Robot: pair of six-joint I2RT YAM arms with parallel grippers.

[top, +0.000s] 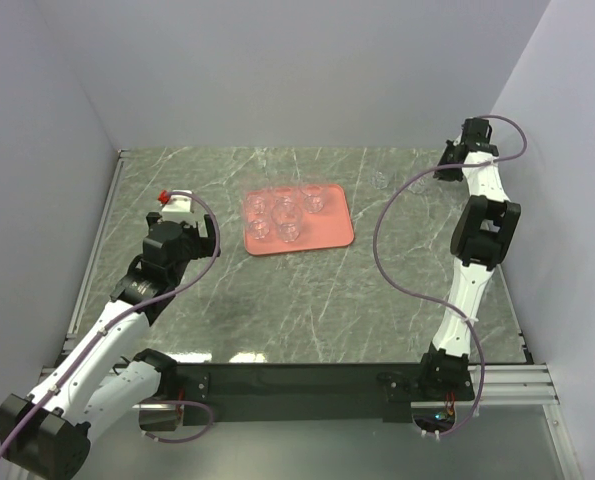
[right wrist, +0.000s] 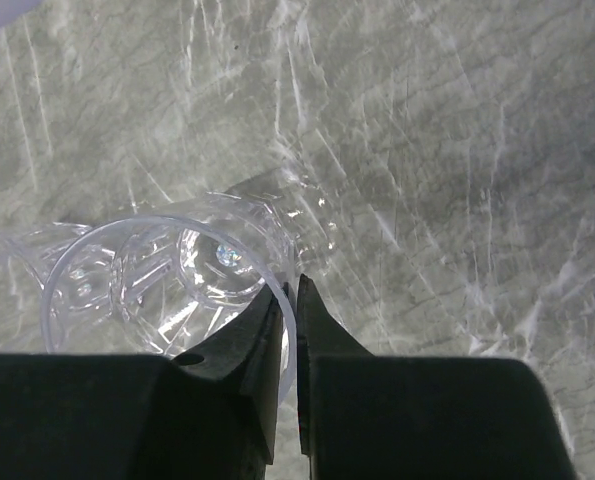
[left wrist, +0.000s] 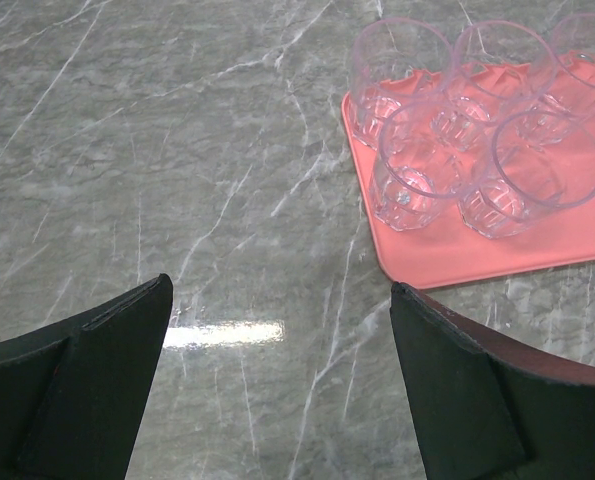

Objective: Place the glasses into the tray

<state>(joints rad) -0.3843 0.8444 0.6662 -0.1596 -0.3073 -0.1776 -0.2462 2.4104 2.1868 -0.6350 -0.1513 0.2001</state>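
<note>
The salmon-pink tray (top: pixel 334 238) lies at the table's middle back with several clear glasses (top: pixel 285 215) standing in it; the left wrist view shows the tray (left wrist: pixel 497 258) and these glasses (left wrist: pixel 417 170) at upper right. My left gripper (top: pixel 189 224) is to the left of the tray, open and empty (left wrist: pixel 282 300) over bare marble. My right gripper (top: pixel 445 166) is at the far right back. Its jaws (right wrist: pixel 290 292) are shut on the rim of a clear glass (right wrist: pixel 167 270). Another glass (right wrist: pixel 72 285) stands against it on the left. A faint glass (top: pixel 381 181) shows right of the tray.
The table is grey-green marble (top: pixel 307 300) with white walls on three sides. A metal rail (top: pixel 97 240) runs along the left edge. The right arm's purple cable (top: pixel 382 240) loops over the table to the right of the tray.
</note>
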